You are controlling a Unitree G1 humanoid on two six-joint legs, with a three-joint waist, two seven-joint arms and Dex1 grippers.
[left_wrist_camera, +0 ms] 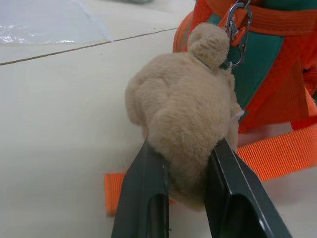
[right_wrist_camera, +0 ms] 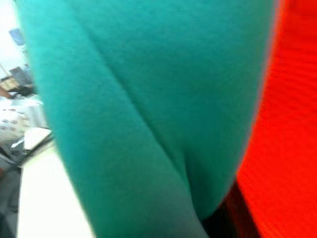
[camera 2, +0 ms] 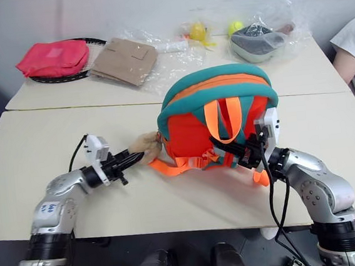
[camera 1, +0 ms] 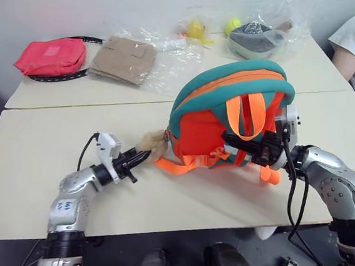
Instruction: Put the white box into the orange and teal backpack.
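The orange and teal backpack stands on the near table, its orange straps trailing toward the front edge. A tan plush animal head hangs from its left side by a clip. My left gripper points level at it, and in the left wrist view its two black fingers press the plush from both sides. My right gripper is pushed in among the straps at the backpack's right front, right against teal fabric. The white box is out of view.
On the far table lie a red pouch on a black ring, a tan flat pouch in clear plastic, a yellow toy, a green ball and a bagged grey item. A person's sleeve shows at the right edge.
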